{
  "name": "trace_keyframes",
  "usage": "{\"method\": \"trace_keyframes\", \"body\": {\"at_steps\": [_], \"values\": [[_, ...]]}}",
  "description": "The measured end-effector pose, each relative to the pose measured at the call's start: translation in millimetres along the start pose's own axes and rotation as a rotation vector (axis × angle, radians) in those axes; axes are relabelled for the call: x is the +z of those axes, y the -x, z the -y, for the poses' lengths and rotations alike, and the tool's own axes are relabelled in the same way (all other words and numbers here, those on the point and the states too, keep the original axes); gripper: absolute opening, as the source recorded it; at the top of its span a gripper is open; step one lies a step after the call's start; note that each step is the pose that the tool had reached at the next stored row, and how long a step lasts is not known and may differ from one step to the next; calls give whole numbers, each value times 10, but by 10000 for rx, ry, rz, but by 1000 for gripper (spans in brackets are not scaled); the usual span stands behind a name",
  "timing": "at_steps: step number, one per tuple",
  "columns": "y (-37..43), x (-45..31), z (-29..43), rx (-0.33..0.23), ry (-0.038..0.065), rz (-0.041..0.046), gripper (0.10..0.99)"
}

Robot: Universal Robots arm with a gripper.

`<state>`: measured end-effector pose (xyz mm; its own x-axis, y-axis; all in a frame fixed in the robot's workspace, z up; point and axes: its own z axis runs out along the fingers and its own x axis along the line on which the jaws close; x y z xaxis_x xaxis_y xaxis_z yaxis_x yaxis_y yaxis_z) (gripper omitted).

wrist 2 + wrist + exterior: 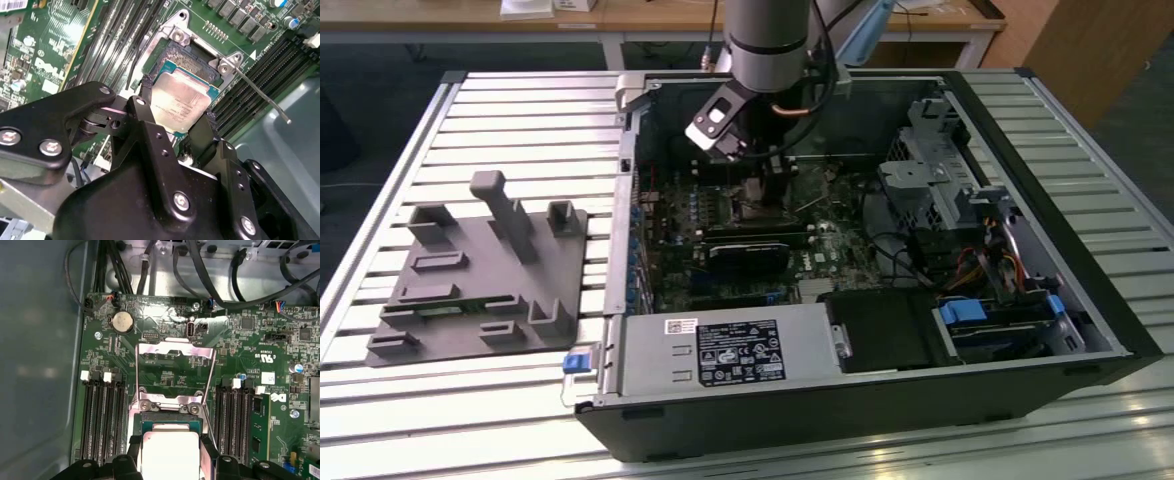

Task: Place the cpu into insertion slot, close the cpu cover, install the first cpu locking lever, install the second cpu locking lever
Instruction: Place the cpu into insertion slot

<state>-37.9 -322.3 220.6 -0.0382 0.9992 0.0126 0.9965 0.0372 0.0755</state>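
Gripper [177, 101] clamped on cpu [181, 97] at insertion slot [186, 56].
Risk: tilt/offset at release cd seat it crooked, damaging slot; cpu cover [175, 351] open.

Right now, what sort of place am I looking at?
Probably a robotics lab or workshop: an open computer case sits on a slatted metal table beside a grey parts fixture, with wooden desks behind.

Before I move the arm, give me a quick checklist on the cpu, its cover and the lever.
1. Hand gripping the cpu by two opposite edges: ok.
2. Cpu cover swung open, clear of the insertion slot: ok.
3. Locking lever unlatched, standing off to the side: ok.
4. Chip edges parallel to the slot frame: ok.
5. Chip seated flat in the slot: cannot tell.
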Motion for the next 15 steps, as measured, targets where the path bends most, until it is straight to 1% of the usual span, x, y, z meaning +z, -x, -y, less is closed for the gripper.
{"method": "trace_keyframes", "body": {"at_steps": [4,12,15], "values": [[0,39,7,112,1,9,541],[2,96,12,115,0,20,541],[2,131,15,113,-4,69,541]]}}
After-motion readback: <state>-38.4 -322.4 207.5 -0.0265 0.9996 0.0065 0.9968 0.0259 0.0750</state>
